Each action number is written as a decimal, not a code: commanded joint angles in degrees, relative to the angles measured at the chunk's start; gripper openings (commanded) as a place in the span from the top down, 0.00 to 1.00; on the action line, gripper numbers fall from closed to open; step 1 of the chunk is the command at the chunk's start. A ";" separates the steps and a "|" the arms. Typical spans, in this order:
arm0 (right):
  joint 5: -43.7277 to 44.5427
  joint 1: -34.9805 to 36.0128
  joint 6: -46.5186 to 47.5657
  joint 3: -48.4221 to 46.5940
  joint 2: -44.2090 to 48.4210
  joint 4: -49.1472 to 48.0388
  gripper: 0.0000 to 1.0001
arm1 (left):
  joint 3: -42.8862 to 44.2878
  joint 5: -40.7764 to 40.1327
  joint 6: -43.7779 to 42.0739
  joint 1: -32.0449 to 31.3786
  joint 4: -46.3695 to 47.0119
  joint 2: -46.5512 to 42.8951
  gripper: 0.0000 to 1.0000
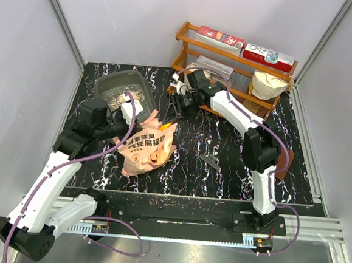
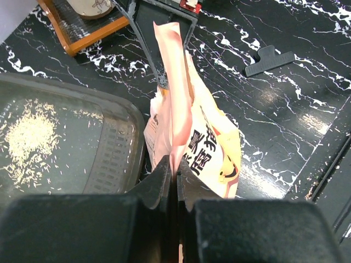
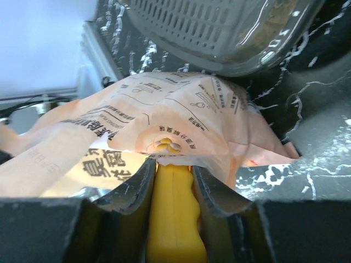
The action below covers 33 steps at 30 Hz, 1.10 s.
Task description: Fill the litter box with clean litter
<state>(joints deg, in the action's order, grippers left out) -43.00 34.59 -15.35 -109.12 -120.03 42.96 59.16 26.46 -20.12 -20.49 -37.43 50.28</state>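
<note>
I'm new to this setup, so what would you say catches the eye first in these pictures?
The pink bag with a pig face lies mid-table, its top edge pinched in the left tool. The right tool grips a yellow scoop whose front end is hidden under the bag's edge. Behind the bag at rear left, the grey litter box holds only a thin scatter of pale litter.

Glossy marbled table [image 1: 221, 141]; crinkly bag [image 1: 147, 147], probably plastic film.
</note>
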 commanded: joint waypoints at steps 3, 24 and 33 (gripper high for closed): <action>-19.91 -4.52 -8.71 2.51 -2.40 -8.58 1.00 | 0.61 0.96 -4.04 -0.25 10.19 -2.29 1.00; -29.60 -14.90 -32.28 9.72 7.52 -22.56 1.00 | 6.41 -0.88 -8.09 -0.25 1.58 1.22 1.00; -36.10 -16.04 -51.88 21.57 4.71 -50.68 1.00 | 8.95 -1.14 -8.97 -0.34 0.43 3.68 1.00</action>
<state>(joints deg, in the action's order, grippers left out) -73.71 20.16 -54.78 -92.66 -115.90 8.25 63.46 24.86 -27.81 -20.84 -42.00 53.78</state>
